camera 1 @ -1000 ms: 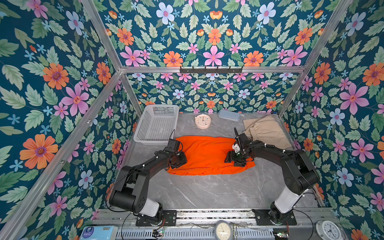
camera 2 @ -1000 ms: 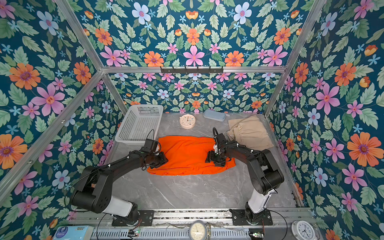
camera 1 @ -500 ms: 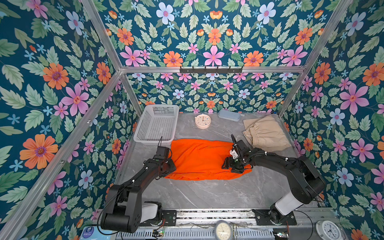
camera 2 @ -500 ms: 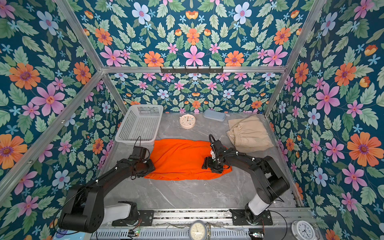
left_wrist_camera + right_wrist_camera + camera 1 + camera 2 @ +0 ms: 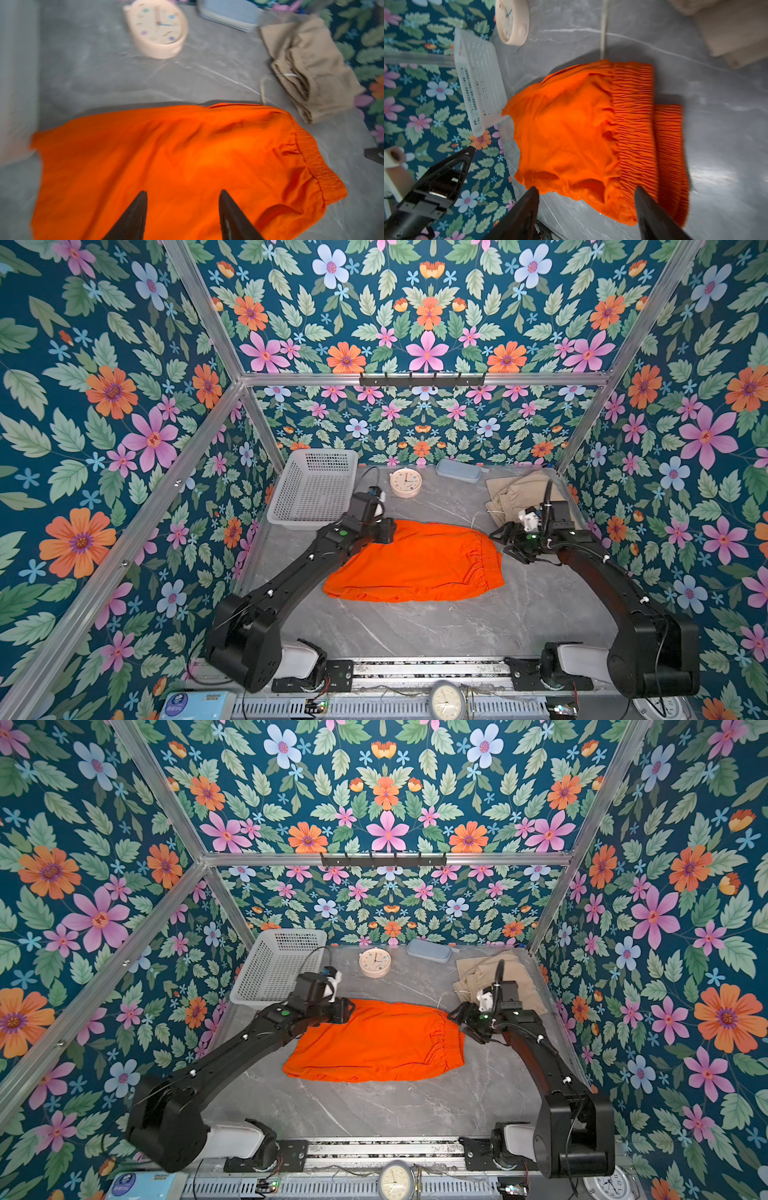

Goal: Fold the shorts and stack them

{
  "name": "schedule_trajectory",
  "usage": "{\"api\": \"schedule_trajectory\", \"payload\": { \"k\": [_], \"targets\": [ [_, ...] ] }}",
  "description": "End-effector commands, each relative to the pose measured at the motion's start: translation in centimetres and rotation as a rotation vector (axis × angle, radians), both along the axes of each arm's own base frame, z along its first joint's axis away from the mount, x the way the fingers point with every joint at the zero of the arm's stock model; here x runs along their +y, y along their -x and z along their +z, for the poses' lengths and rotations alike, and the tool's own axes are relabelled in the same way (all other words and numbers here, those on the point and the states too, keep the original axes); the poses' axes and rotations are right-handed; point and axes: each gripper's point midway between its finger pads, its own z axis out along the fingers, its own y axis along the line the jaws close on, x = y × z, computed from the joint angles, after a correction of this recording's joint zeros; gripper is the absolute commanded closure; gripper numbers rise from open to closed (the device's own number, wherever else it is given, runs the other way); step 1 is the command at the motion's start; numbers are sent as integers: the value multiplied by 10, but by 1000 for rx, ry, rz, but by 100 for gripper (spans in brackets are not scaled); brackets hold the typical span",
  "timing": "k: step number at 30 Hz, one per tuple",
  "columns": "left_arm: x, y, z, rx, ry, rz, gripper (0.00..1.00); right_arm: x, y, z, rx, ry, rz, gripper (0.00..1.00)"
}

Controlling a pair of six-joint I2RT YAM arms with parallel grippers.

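Near the desk point(image 5: 415, 630) middle, orange shorts point(image 5: 415, 560) doubled leg over leg, waistband rightward; beige shorts point(image 5: 519, 495) heaped at the far right corner. First fold seemingly done. Left end effector point(image 5: 182, 192) half spread over orange cloth, empty; right end effector point(image 5: 586, 188) wide, empty, beside the waistband. Both on cloth a second ago, now drawn back. Next: regrip for crosswise fold.

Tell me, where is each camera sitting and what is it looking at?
Top views: high at the front, looking down on the table, orange shorts, left arm and right arm.
Left wrist: on the left arm, facing over the orange shorts to the clock and beige shorts; left tool tips show.
Right wrist: on the right arm, facing across the orange shorts to the basket; right tool tips show.
Shared: every view sees the orange shorts.
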Motion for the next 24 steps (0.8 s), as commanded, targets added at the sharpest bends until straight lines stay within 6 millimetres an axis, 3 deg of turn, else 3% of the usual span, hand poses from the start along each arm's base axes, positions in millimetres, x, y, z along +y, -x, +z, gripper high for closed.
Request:
{"api": "schedule_trajectory", "payload": {
  "k": [1,5,7,10,16,24],
  "targets": [
    [-65,0,10,-150,-86,-268,42,-20,13,-6,36,-131,-39,28],
    [-159,32,-5,-217,-117,-591,42,-51,18,-26,67,-222,-146,28],
    [-199,57,-21,-257,-159,-752,42,-54,22,-34,93,-249,-161,27],
    [-241,89,-46,-284,-176,-930,40,-50,25,-43,111,-276,-159,27],
    [-278,108,-73,-250,-109,-1045,37,-47,30,-57,155,-305,-162,25],
    [-283,134,-103,-172,-69,-1150,34,-41,31,-66,181,-357,-163,20]
  ]
}}
